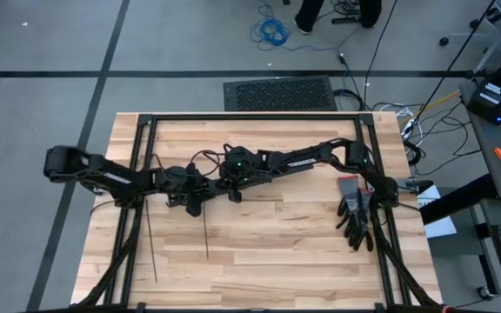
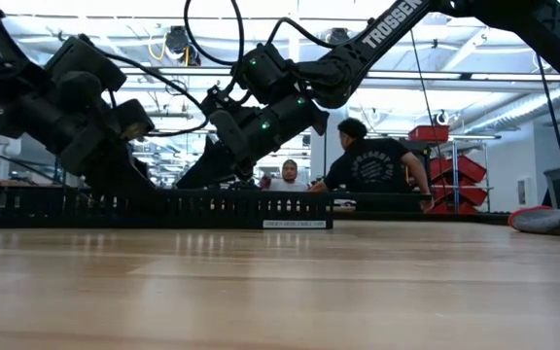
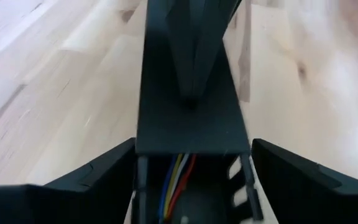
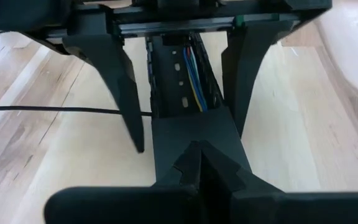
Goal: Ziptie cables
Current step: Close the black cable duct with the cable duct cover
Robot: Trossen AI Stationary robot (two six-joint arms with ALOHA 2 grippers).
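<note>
The cables (image 3: 178,180), thin yellow, blue, red and white wires, lie inside a long black slotted duct (image 4: 173,81) at mid-table. A flat black cover strip (image 3: 191,124) lies over the duct. My left gripper (image 1: 194,202) is open; its fingers (image 4: 126,93) stand on either side of the duct, with a gap showing on one side. My right gripper (image 1: 233,193) is shut, its tips down on the cover strip. Two zipties (image 1: 151,248) (image 1: 207,235) lie flat on the wood, nearer the table's front edge. My right gripper presses its shut fingertips (image 4: 201,165) on the top face of the flat black cover strip (image 4: 191,134) that lies on the duct. The fingers slant down from the table's right side and lie along the duct.
A pair of dark and red gloves (image 1: 355,217) lies at the table's right. The black frame rails (image 1: 250,117) run around the table's edges. In the low view, people sit in the room (image 2: 372,165) beyond the table. Bare wood (image 1: 268,261) spreads toward the front edge.
</note>
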